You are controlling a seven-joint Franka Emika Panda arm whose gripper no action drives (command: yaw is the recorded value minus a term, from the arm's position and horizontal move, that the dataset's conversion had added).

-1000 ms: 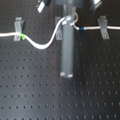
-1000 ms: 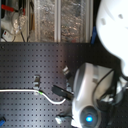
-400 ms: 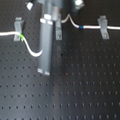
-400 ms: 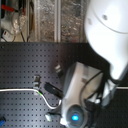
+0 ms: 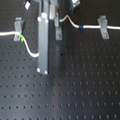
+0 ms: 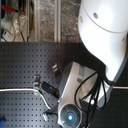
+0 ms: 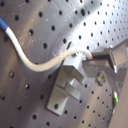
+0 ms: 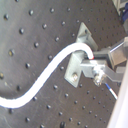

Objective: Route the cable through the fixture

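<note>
The white cable (image 5: 30, 49) comes in from the first exterior view's left and carries a green band (image 5: 20, 36). It sags, passes behind a grey upright bar (image 5: 43, 46), then arcs past a blue mark (image 5: 82, 26) into the right fixture (image 5: 102, 25). My gripper (image 5: 54, 20) sits at the middle fixture (image 5: 58, 32), shut on the cable. In both wrist views the cable (image 7: 45, 62) (image 8: 47, 75) bends up to the fingertips (image 7: 106, 56) (image 8: 107, 59) right above this bracket (image 7: 70, 82) (image 8: 79, 67). The cable lies on top of the bracket's edge; I cannot tell whether it sits in the slot.
A third bracket (image 5: 18, 25) stands at the first exterior view's left, by the green band. The black perforated board (image 5: 72, 90) lies under everything. In the second exterior view the white arm (image 6: 105, 30) and the gripper body (image 6: 74, 95) cover much of the board.
The arm and grey bar have moved to the first exterior view's left over the last second, carrying the held cable section to the middle fixture. They have hardly moved since 0.4 s ago.
</note>
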